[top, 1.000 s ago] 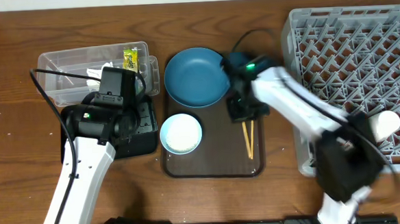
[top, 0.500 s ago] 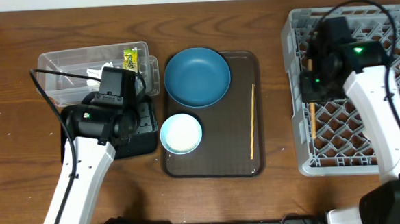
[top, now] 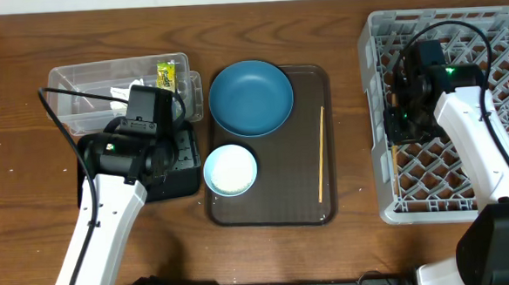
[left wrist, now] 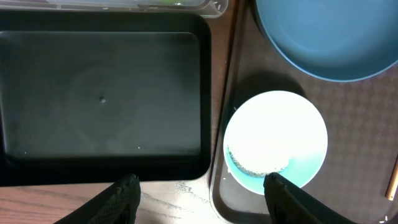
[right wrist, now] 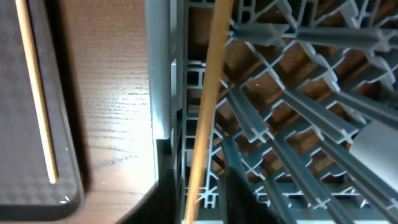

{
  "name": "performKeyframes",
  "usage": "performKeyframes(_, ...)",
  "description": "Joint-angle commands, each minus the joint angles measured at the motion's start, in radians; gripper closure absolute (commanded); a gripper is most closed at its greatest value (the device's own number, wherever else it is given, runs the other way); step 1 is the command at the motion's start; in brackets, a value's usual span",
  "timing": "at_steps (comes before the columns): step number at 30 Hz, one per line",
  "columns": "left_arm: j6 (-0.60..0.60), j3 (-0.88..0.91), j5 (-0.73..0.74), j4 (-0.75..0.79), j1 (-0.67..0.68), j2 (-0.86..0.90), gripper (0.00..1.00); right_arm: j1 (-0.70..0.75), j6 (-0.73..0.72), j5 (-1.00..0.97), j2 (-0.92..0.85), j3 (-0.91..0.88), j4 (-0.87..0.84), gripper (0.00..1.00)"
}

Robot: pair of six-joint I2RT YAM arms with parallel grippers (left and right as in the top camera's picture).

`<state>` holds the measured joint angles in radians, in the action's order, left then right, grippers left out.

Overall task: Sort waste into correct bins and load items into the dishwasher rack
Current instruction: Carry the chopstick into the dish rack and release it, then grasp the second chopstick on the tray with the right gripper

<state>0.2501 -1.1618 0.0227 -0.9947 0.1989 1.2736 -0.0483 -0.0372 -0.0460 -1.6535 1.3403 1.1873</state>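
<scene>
My right gripper (top: 400, 133) is low over the left side of the grey dishwasher rack (top: 458, 27). In the right wrist view one wooden chopstick (right wrist: 208, 106) runs between its fingers (right wrist: 200, 193) into the rack lattice. A small gap shows on each side, so the jaws are slightly open. A second chopstick (top: 321, 154) lies on the brown tray. My left gripper (left wrist: 202, 200) is open and empty over the black tray (left wrist: 102, 99), beside the white bowl (left wrist: 275, 140) holding rice. The blue dish (top: 250, 97) sits behind the bowl. The clear tub (top: 87, 103) holds the wrapper (top: 165, 75) and the tissue (top: 129, 86).
The brown serving tray (top: 276, 213) lies between the bins and the rack. A strip of bare wood table separates the tray from the rack's left wall (right wrist: 158, 68). The pale edge of a cup (right wrist: 376, 140) shows in the rack at the right.
My right arm carried one chopstick from the brown tray over to the rack, then lowered it into the lattice along the left wall. The left arm has not moved.
</scene>
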Motion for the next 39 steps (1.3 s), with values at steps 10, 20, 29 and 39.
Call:
performKeyframes(10, -0.010, -0.009, -0.008, -0.004, -0.003, 0.000, 0.33, -0.031, 0.009, 0.233, 0.002, 0.167, 0.030, 0.62)
performKeyframes(20, -0.010, -0.009, -0.008, -0.004, -0.003, 0.000, 0.33, -0.278, -0.092, 0.200, -0.051, 0.126, -0.071, 0.47)
performKeyframes(29, -0.010, -0.009, -0.008, -0.004, -0.003, 0.000, 0.33, -0.407, -0.230, 0.153, -0.233, 0.117, -0.072, 0.49)
performKeyframes(39, -0.010, -0.009, -0.008, -0.004, -0.003, 0.000, 0.32, -0.433, -0.317, 0.105, -0.442, 0.117, -0.066, 0.52)
